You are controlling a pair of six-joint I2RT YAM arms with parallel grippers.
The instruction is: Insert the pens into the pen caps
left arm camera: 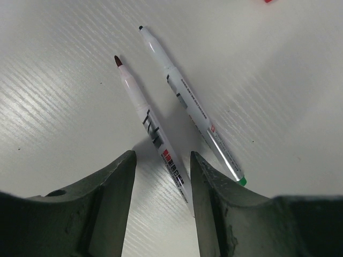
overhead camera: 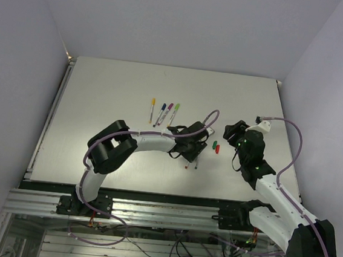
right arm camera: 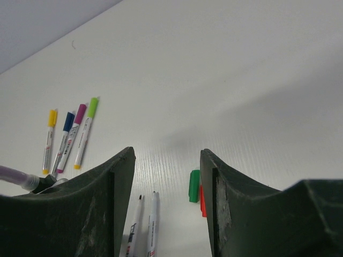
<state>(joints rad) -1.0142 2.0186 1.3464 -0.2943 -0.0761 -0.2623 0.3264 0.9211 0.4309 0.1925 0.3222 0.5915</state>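
The left gripper (left arm camera: 162, 157) stands jaws apart astride the red-tipped pen (left arm camera: 140, 104); closing could catch the green-ended pen (left arm camera: 193, 107) just beside one finger. The right gripper (right arm camera: 167, 155), jaws apart and seemingly empty, hovers near the green cap (right arm camera: 194, 186).

Right claw (right arm camera: 167, 154): jaws apart
Capped pens (right arm camera: 70, 140): four, near table's middle
Uncapped pens (right arm camera: 153, 222): two, one between left claw's fingers
Green cap (right arm camera: 194, 186): touching red cap (right arm camera: 203, 202)
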